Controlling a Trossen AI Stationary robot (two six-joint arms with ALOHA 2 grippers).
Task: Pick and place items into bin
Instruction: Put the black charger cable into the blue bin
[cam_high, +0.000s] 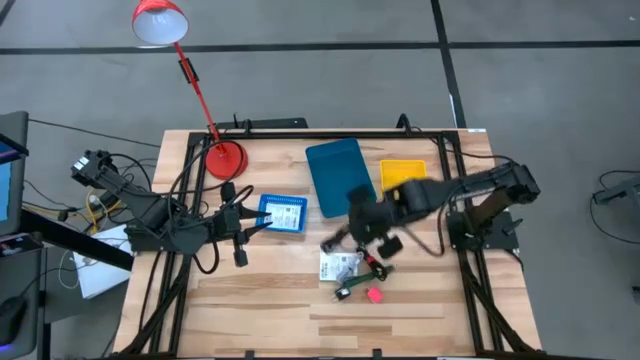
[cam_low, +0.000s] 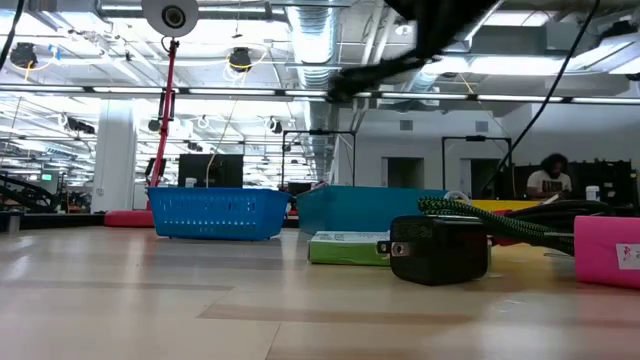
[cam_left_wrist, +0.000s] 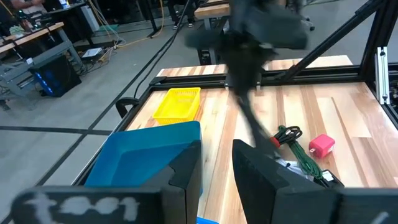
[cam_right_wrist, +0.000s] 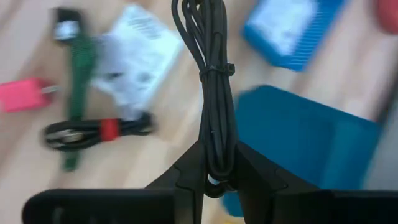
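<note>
Items lie scattered on the pale wooden table (cam_high: 260, 300): white printed packet (cam_right_wrist: 138, 56), pink block (cam_right_wrist: 18, 95), green cord (cam_right_wrist: 78, 68). Right tool (cam_right_wrist: 216, 177) pinches a bundled black cable (cam_right_wrist: 211, 74) near the teal bin (cam_right_wrist: 298, 134). Left tool (cam_left_wrist: 216, 168) stands spread, empty.

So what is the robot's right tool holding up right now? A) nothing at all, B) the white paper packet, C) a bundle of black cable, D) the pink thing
C: in the right wrist view the right tool is shut on a bundle of black cable, while the pink thing and the white packet lie on the table.
</note>
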